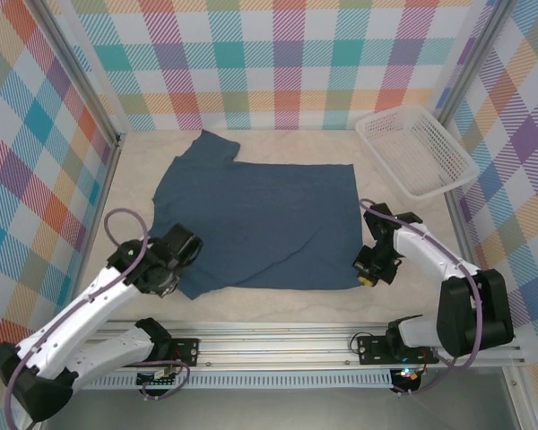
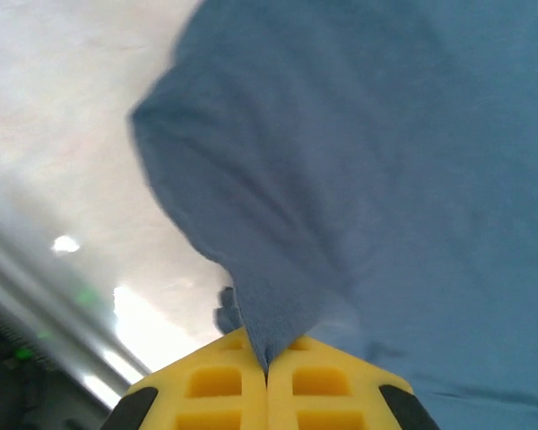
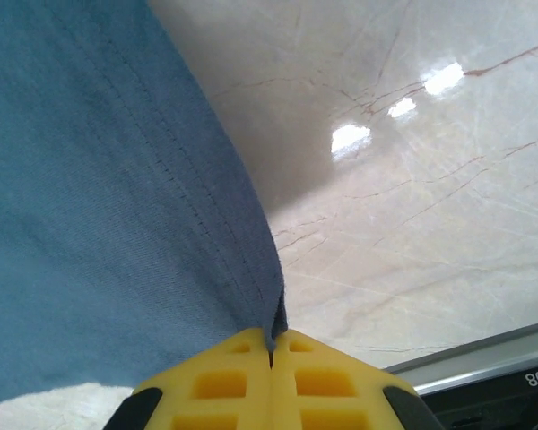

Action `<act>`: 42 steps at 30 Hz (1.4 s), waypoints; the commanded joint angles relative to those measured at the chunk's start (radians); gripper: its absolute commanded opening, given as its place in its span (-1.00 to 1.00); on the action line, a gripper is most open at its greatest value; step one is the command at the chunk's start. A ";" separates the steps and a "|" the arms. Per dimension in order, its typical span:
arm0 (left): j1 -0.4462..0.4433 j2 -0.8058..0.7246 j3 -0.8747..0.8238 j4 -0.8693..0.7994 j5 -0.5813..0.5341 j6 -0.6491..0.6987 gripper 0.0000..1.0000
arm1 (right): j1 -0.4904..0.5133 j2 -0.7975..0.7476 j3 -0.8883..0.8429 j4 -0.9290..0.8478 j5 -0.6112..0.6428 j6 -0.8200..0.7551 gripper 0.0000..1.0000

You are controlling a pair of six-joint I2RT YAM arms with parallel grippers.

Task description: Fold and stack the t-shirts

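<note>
My left end effector [image 2: 267, 358] is pressed together on a near corner of the plain slate-blue fabric t-shirt [image 1: 260, 224], the corner farthest from the white plastic mesh basket [image 1: 448, 134]. My right end effector [image 3: 271, 339] pinches the stitched hem corner on the side nearer the basket. The shirt lies spread almost flat on the pale marbled tabletop [image 1: 278, 305], just beside the basket, with one sleeve sticking out at its far edge. I judge the first fold is about to begin. To do it well, I would raise both corners together, keep the near side edge taut between them, carry it level toward the far edge, and lay it down before letting go, so nothing bunches.
</note>
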 commanded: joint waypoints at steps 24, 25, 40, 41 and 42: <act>0.405 0.530 0.360 0.389 0.127 0.572 -1.00 | -0.113 0.345 0.385 -0.006 -0.043 -0.016 -1.00; 0.408 0.538 0.366 0.393 0.128 0.580 -1.00 | -0.115 0.355 0.393 -0.006 -0.040 -0.016 -1.00; 0.446 0.605 0.423 0.392 0.119 0.628 -1.00 | -0.115 0.450 0.490 -0.011 0.000 -0.007 -1.00; 0.446 0.608 0.424 0.393 0.115 0.628 -1.00 | -0.116 0.453 0.492 -0.012 0.004 -0.006 -1.00; 0.449 0.611 0.428 0.393 0.112 0.628 -1.00 | -0.116 0.453 0.493 -0.012 0.007 -0.004 -1.00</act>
